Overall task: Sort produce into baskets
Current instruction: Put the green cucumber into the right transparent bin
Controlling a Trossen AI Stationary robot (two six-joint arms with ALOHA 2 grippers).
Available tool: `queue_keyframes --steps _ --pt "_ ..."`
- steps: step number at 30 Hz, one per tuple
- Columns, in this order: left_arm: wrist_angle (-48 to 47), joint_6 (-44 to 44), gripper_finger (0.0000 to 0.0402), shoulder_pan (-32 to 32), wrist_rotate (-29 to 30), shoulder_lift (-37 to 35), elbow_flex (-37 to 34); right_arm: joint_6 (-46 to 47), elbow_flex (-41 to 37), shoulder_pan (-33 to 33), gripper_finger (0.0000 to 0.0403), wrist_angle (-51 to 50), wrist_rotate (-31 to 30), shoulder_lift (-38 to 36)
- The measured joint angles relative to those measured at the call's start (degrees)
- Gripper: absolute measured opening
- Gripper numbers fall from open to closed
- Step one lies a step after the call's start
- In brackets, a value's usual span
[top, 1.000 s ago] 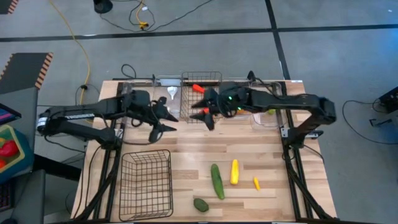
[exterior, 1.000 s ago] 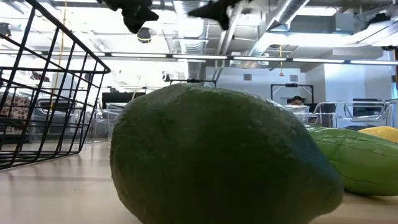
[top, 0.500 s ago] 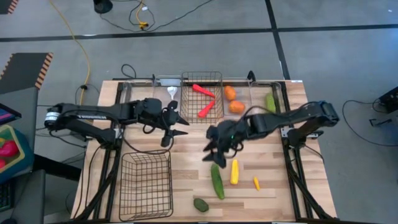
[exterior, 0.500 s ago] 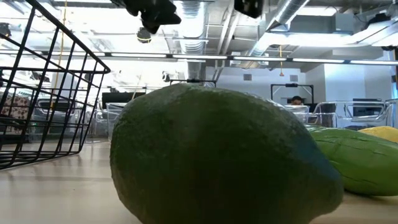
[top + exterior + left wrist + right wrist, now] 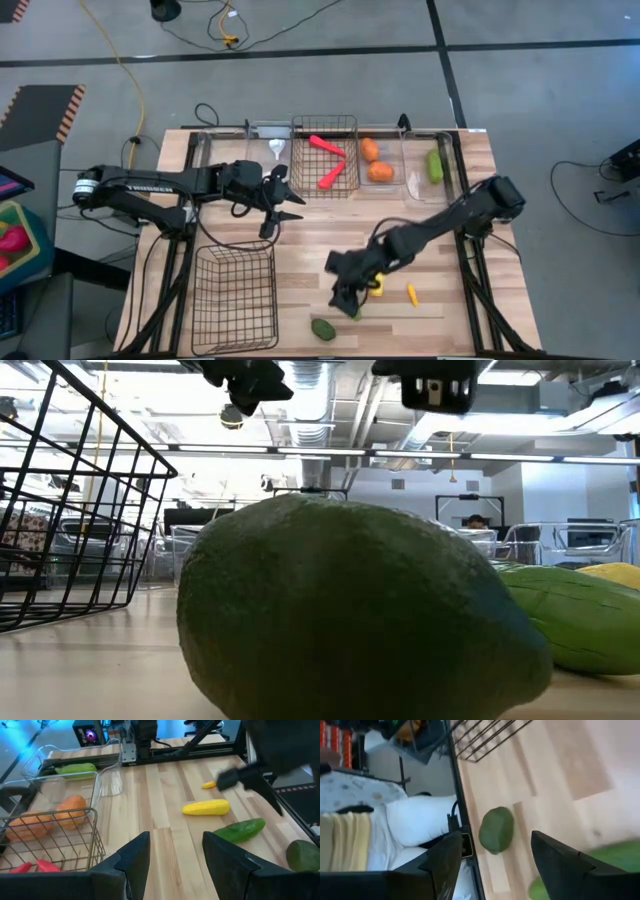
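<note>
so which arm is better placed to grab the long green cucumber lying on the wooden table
Right. The right gripper hangs open directly over the long green cucumber, while the left gripper waits near the small wire basket, well away.

A yellow cable (image 5: 125, 75) trails across the grey floor at upper left; a striped mat (image 5: 40, 110) lies at the left edge.

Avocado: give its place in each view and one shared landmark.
High view: avocado at the table's near edge.
Low view: fills the foreground.
Left wrist view: at the picture's edge.
Right wrist view: between the claw's fingers.
Landmark: the cucumber beside it.
</note>
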State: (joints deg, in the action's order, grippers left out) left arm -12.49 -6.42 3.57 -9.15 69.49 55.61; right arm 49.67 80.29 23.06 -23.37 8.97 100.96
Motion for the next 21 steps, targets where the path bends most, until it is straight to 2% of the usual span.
queue_keyframes --steps 10,17,21 --pt "0.0 0.1 0.0171 0.0 0.1 0.0 0.0 3.6 0.0 3.6 0.0265 9.6 0.2 9.6" --pt "-0.1 0.2 0.0171 0.0 0.2 0.0 0.0 7.3 0.0 3.8 0.0266 14.8 6.4 13.8" --pt "-0.1 0.2 0.0171 0.0 0.5 0.0 0.0 6.9 0.0 3.4 0.0266 17.4 7.7 14.4"
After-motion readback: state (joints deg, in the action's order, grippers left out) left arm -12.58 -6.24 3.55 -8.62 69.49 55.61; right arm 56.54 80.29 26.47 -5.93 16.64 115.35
